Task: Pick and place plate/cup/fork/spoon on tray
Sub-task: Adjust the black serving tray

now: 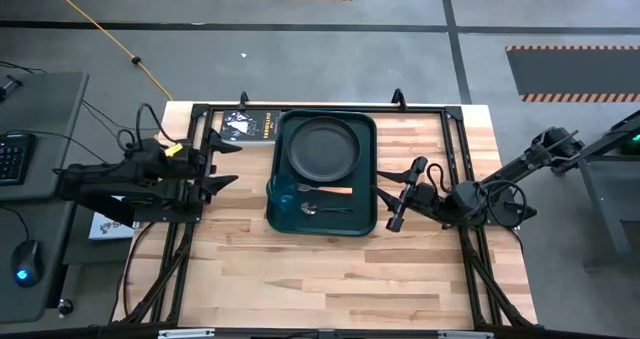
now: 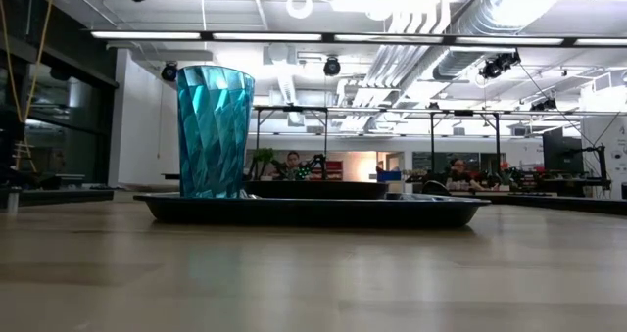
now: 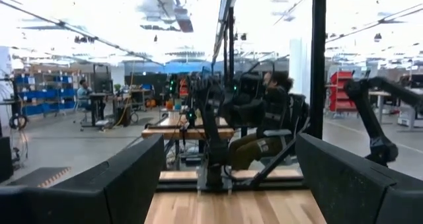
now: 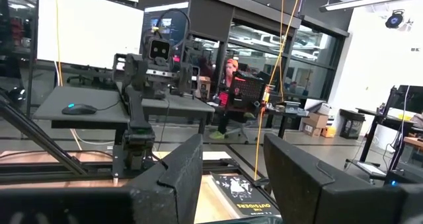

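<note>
The dark green tray (image 1: 372,159) lies in the middle of the table. On it the dark grey plate (image 1: 323,146) lies at the far end. The teal cup (image 1: 282,192) stands upright at the near left corner and also shows in the low view (image 2: 214,131). The orange-handled fork (image 1: 326,190) and the silver spoon (image 1: 325,209) lie near the tray's near edge. My left gripper (image 1: 236,164) is open and empty, left of the tray. My right gripper (image 1: 398,194) is open and empty, right of the tray.
A black printed book (image 1: 250,126) lies at the far left of the tray and also shows in the right wrist view (image 4: 238,197). Black frame rails (image 1: 455,149) run along the table's sides and far edge. Bare wood lies toward the near edge (image 1: 320,279).
</note>
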Robot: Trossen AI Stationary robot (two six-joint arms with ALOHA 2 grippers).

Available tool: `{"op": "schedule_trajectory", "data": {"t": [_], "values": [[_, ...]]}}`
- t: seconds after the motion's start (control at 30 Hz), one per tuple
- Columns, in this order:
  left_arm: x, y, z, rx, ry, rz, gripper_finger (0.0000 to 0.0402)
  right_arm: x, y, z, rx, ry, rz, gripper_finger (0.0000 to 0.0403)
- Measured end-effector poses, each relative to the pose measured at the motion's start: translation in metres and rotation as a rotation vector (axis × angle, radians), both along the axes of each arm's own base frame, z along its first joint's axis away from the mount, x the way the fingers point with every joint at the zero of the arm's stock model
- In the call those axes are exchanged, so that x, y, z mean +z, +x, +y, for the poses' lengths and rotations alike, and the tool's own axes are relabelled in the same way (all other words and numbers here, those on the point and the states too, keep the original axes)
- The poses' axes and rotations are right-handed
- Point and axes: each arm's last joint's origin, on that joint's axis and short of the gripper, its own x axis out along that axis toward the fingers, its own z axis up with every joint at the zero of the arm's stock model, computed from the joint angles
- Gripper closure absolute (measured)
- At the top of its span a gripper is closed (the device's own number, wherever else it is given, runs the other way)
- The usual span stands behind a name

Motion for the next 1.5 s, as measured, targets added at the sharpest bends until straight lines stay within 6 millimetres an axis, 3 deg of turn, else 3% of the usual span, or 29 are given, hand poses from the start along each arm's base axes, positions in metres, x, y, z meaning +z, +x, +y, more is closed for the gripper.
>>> {"op": "schedule_trajectory", "data": {"t": [0.4,0.67,0.8,1.07,1.17,1.3,1.5], "values": [[-0.004,-0.004,-0.002,-0.080,0.009,0.069,0.0069,0.000,0.002,-0.003,0.010,0.045,-0.021,0.0249],[-0.008,-0.003,-0.002,-0.070,0.055,0.105,0.0069,-0.001,0.013,-0.018,0.125,0.125,-0.079,0.0249],[-0.009,-0.003,-0.002,-0.069,0.057,0.115,0.0069,-0.009,0.023,-0.034,0.081,0.199,-0.064,0.0249],[-0.009,-0.003,-0.002,-0.071,0.047,0.117,0.0069,-0.046,0.040,-0.048,0.123,0.273,0.195,0.0261],[-0.009,-0.003,-0.002,-0.071,0.044,0.117,0.0069,-0.071,0.043,-0.048,0.083,0.358,0.350,0.0302],[-0.009,-0.002,-0.001,-0.036,0.028,0.117,0.0069,-0.102,0.044,-0.046,0.057,0.491,0.543,0.0387],[-0.009,-0.002,0.001,0.055,0.001,0.117,0.0069,-0.148,0.047,-0.041,0.023,0.643,0.770,0.0397]]}}
